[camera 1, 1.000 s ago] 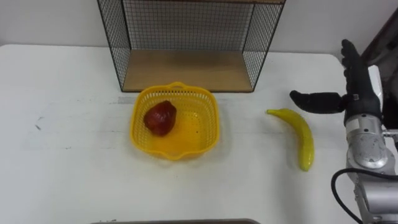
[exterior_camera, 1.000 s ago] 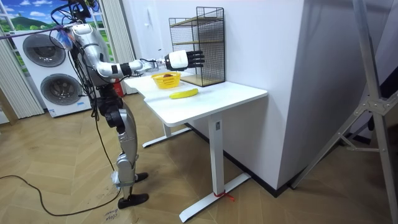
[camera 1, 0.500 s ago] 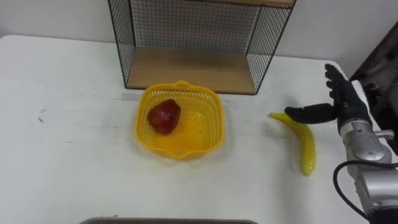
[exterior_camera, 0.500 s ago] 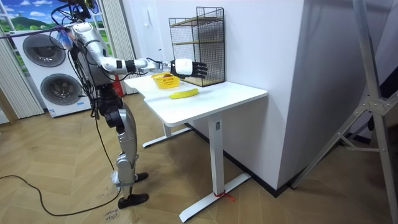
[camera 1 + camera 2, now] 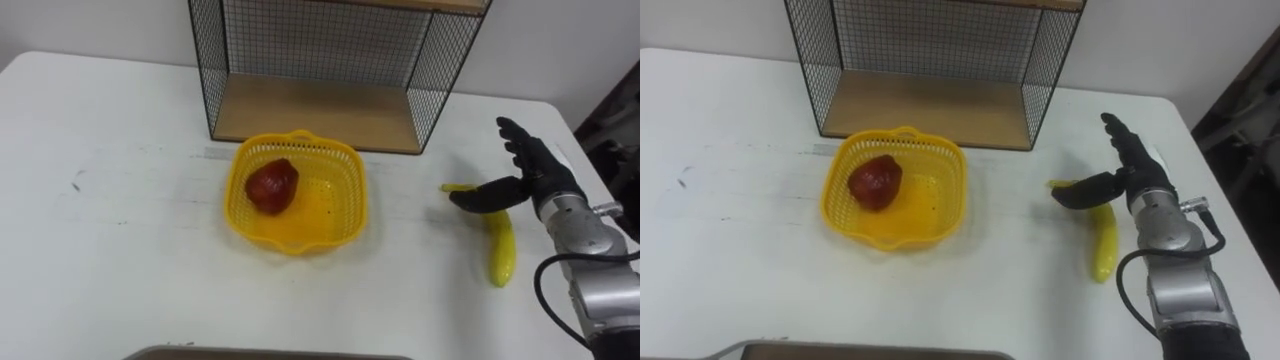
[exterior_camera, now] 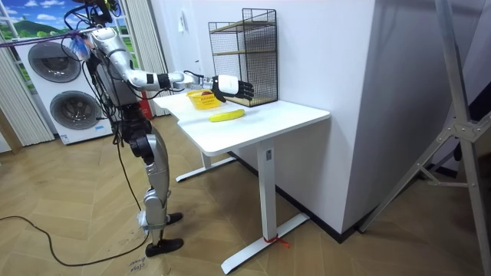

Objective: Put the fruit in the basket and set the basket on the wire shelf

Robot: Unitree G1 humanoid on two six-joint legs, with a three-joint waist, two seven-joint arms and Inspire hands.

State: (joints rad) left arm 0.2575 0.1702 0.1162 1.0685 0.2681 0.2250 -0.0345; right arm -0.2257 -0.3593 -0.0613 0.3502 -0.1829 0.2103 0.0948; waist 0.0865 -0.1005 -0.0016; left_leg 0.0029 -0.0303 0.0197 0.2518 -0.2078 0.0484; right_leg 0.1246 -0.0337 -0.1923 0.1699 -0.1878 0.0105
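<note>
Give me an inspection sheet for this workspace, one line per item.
Surface: white table, small dark mark at its left.
Job's things: red fruit inside yellow basket, in front of the wire shelf; banana on table, right of basket.
Clutter: nothing seen.
Robot hands: right robot hand open above banana's far end, thumb across it; contact unclear.
Cables: black cable along right robot arm, cable on floor.
Surroundings: two washing machines, wood floor.

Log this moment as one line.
right hand: open, over banana | red fruit: in basket | basket: on table, not yet on wire shelf
</note>
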